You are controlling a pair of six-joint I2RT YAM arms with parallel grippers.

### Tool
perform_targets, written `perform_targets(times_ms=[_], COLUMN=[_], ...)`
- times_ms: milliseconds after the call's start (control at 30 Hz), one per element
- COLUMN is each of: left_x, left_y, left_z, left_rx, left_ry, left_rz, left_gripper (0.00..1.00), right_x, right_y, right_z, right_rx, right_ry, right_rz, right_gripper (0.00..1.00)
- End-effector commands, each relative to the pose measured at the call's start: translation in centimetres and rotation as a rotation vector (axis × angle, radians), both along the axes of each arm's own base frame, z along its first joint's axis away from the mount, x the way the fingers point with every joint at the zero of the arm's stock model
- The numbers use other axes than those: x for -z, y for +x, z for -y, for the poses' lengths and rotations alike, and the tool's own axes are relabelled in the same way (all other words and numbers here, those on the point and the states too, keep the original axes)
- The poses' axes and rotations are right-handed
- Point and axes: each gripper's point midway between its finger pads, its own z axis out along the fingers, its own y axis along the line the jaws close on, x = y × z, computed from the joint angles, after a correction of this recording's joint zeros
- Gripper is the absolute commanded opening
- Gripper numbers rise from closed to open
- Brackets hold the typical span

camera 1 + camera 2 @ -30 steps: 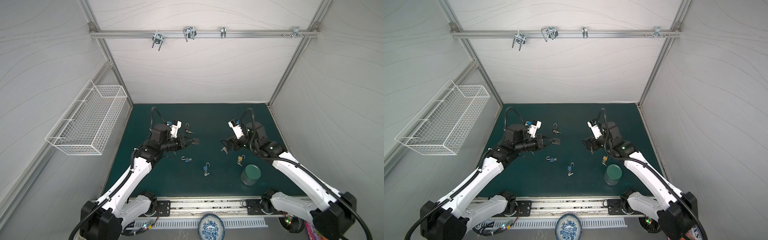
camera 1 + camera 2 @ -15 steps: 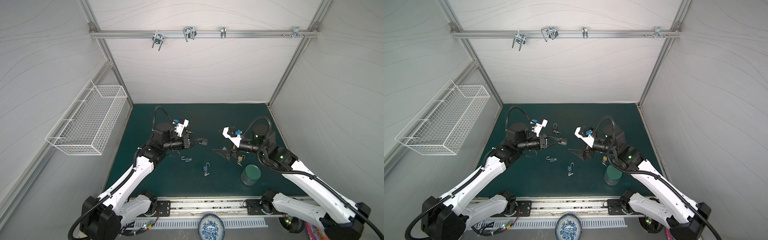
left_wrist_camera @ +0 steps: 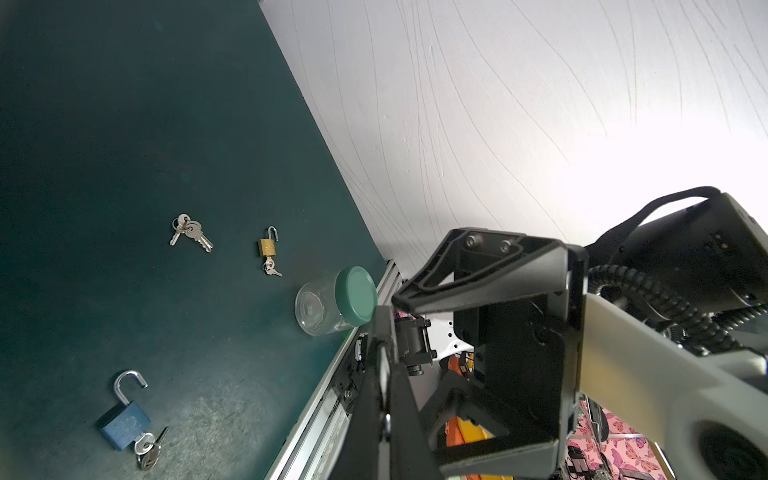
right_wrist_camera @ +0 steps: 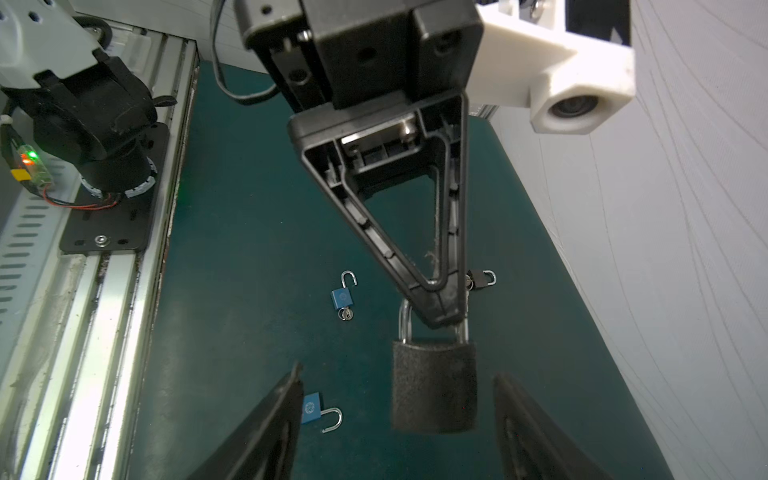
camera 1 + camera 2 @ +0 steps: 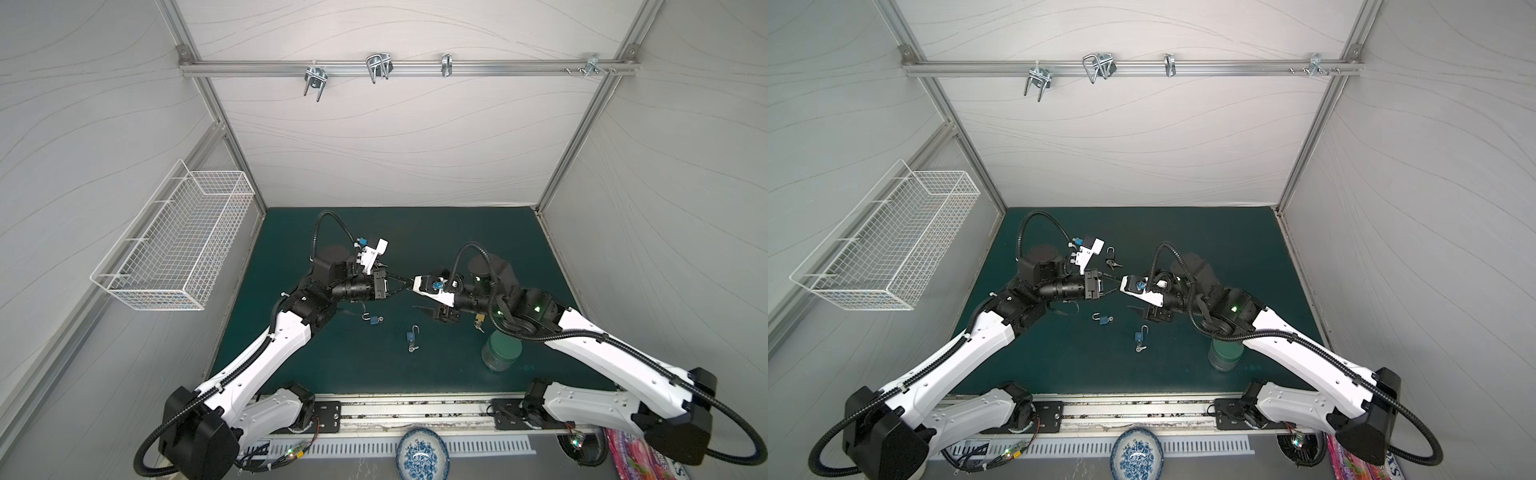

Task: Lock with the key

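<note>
Dark green matting covers the desk between white walls, and above its middle the black padlock hangs in the air. It has a matte, rough-skinned body with rounded shoulders and a bright steel shackle. The left pincer is pressed together on that shackle and hides its bow. The right pincer faces the lock from the right and is spread, with one finger on each flank of the body and a gap on both sides. In both top views the right arm's white camera mount covers the lock. Four more padlocks lie on the desk. A blue padlock sits left of centre, shackle open. A second blue padlock lies just nearer, open, with a key in its base. A brass padlock to the right is open, with keys hanging from it. A small black padlock lies on the far side beside dark keys. One loose bunch of silver keys lies near the brass lock. One clear jar with a green lid stands near right. One wire basket hangs on the left wall. One patterned dish sits at the near edge.
</note>
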Motion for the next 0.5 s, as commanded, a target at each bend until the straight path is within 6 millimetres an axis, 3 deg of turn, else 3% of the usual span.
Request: perform_targets(times_ms=[0, 467], left_x=[-3.51, -3.14], left_y=[0.13, 0.09], left_z=[0.45, 0.64], left_rx=[0.018, 0.020], left_ry=[-0.063, -0.065], left_rz=[0.101, 0.089], left_gripper=[0.00, 0.00], right_x=[-0.82, -0.28], right_y=[0.74, 1.30], right_z=[-0.19, -1.01], right_rx=[0.021, 0.041], right_ry=[-0.012, -0.034], right_rz=[0.069, 0.070], right_gripper=[0.64, 0.49])
